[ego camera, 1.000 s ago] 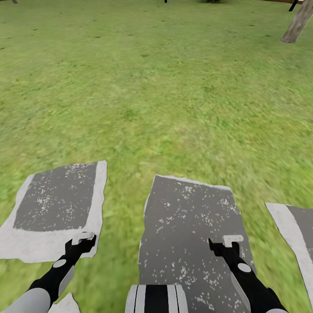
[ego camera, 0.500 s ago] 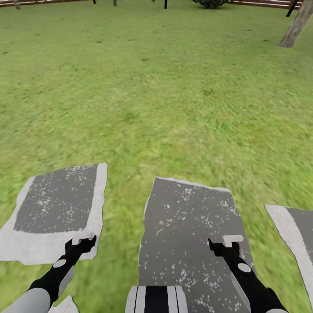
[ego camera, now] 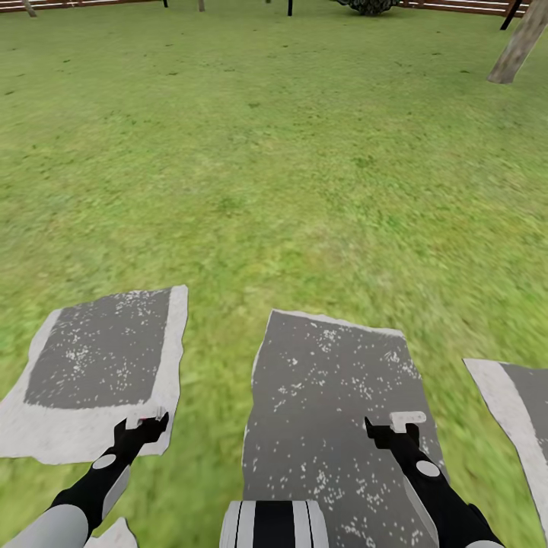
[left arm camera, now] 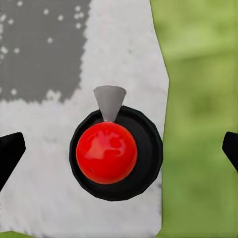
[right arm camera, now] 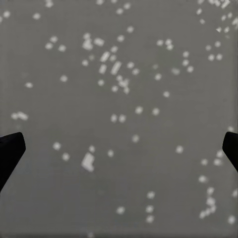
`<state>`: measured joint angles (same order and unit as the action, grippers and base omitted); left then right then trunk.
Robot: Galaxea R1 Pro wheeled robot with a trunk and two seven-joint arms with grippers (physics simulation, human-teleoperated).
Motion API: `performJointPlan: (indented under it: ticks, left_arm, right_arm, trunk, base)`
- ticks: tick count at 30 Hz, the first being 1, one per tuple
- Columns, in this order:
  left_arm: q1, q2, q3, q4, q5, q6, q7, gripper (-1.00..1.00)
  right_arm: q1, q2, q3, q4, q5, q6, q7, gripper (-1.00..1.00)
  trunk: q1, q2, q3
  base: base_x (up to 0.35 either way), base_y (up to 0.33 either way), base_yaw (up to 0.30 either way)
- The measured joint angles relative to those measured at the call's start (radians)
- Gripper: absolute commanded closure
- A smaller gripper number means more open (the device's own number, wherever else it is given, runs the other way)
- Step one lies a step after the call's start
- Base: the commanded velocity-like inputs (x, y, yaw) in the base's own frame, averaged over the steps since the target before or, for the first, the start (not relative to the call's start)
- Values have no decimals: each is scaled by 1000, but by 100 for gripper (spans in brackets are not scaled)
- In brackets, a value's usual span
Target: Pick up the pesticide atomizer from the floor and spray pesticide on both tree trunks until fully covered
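Lawn [ego camera: 289, 152] and grey paving stones [ego camera: 327, 396] are viewed; framing is unchanged from half a second ago, so the head tilt seems finished. Pesticide atomizer [left arm camera: 115, 152], probably, lies beneath the released left gripper [left arm camera: 119, 151]. Right gripper [right arm camera: 119, 148] is spread, empty. One tree trunk [ego camera: 519, 46] stands far right.

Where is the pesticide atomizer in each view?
Head view: barely visible, if at all. It should sit under the left gripper, at the near corner of the white-edged paving stone.
Left wrist view: atomizer at centre, red cap on a black body, between the open fingertips.
Right wrist view: speckled grey slab beneath the open fingertips.
Shared landmark: the paving stone's white border, which lies under the atomizer in the left wrist view.
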<state>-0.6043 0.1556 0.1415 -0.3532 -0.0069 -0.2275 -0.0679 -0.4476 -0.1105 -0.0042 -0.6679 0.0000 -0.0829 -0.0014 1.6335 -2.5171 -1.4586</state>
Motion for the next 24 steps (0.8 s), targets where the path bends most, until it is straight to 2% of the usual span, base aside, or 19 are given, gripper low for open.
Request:
performJointPlan:
  ticks: [6,7,24]
  left_arm:
    - [0,0,0,1,-2,0,0,-100]
    - [0,0,0,1,-3,0,0,100]
    - [0,0,0,0,2,0,0,100]
  right_arm:
    - [0,0,0,0,0,0,0,-100]
    - [0,0,0,0,0,0,0,-100]
    - [0,0,0,0,0,0,0,-100]
  trunk:
    - [0,0,0]
    - [0,0,0]
    - [0,0,0]
  base:
    - [0,0,0]
    - [0,0,0]
    - [0,0,0]
